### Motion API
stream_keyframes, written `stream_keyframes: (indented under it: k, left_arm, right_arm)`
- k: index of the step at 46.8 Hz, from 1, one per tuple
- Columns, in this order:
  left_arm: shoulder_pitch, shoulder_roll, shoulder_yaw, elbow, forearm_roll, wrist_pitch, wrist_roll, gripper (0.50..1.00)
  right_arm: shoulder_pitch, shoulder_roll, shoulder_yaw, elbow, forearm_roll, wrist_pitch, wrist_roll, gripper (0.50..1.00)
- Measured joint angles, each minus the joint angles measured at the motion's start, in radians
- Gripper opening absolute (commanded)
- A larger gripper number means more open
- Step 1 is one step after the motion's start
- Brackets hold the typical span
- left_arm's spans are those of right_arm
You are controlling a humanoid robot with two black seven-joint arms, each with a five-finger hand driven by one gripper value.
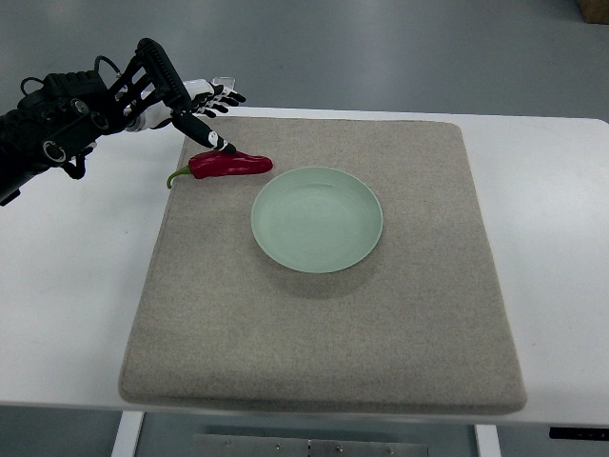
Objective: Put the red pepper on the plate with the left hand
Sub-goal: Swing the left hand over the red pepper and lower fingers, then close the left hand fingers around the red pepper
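Note:
A red pepper (228, 165) with a green stem lies on the grey mat, just left of and beyond a pale green plate (317, 218). My left hand (205, 109) comes in from the upper left and hovers over the mat's far left corner. Its fingers are spread, and one dark fingertip (221, 145) reaches down to the pepper's top edge, touching or nearly touching it. The hand holds nothing. The plate is empty. My right hand does not show.
The grey felt mat (324, 324) covers most of a white table (76, 286). The table's far edge runs just behind the hand, with grey floor beyond. A brown box corner (595, 8) sits at the top right.

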Motion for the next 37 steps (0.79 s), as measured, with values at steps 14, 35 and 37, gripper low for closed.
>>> stream_keyframes:
  k: [14, 35, 37]
  left_arm:
    - [-0.009, -0.001, 0.0, -0.073, 0.202, 0.006, -0.012, 0.93]
    - [0.003, -0.007, 0.01, -0.088, 0.282, 0.029, -0.01, 0.926]
    - [0.003, -0.01, 0.01, -0.088, 0.285, 0.041, -0.01, 0.924]
  right_arm:
    - [0.0, 0.0, 0.0, 0.0, 0.0, 0.0, 0.0, 0.932]
    - [0.0, 0.0, 0.0, 0.0, 0.0, 0.0, 0.0, 0.932]
    - [0.0, 0.0, 0.0, 0.0, 0.0, 0.0, 0.0, 0.932]
